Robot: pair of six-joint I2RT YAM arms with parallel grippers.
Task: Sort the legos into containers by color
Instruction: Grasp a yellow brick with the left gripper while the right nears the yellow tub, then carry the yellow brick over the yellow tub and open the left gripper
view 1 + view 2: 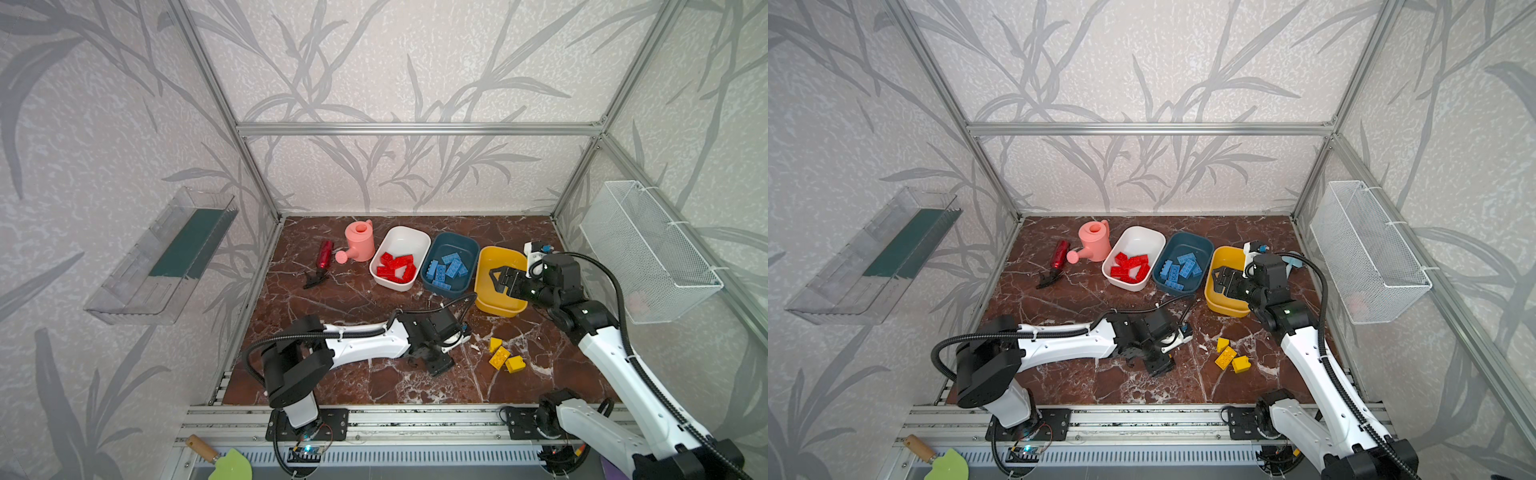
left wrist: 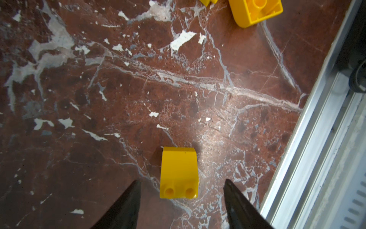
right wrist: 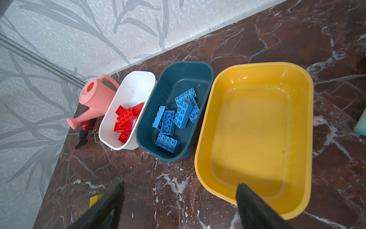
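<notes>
A yellow sloped lego point(image 2: 179, 172) lies on the marble between the fingers of my left gripper point(image 2: 182, 180), which is open with a gap on each side. In both top views that gripper point(image 1: 436, 368) points down and hides this brick. Three more yellow legos point(image 1: 505, 357) lie just to its right. The white container point(image 1: 405, 229) holds red legos point(image 1: 397, 268) and the teal container point(image 1: 453, 237) holds blue legos point(image 1: 451, 270). The yellow container point(image 3: 257, 119) is bare inside. My right gripper point(image 1: 500, 280) hangs open and empty over the yellow container's near wall.
A pink watering can point(image 1: 359, 241) and a dark red tool point(image 1: 324, 255) lie left of the white container. A wire basket point(image 1: 648, 249) hangs on the right wall and a clear tray point(image 1: 166, 257) on the left wall. The front rail point(image 2: 316, 138) runs close beside the left gripper.
</notes>
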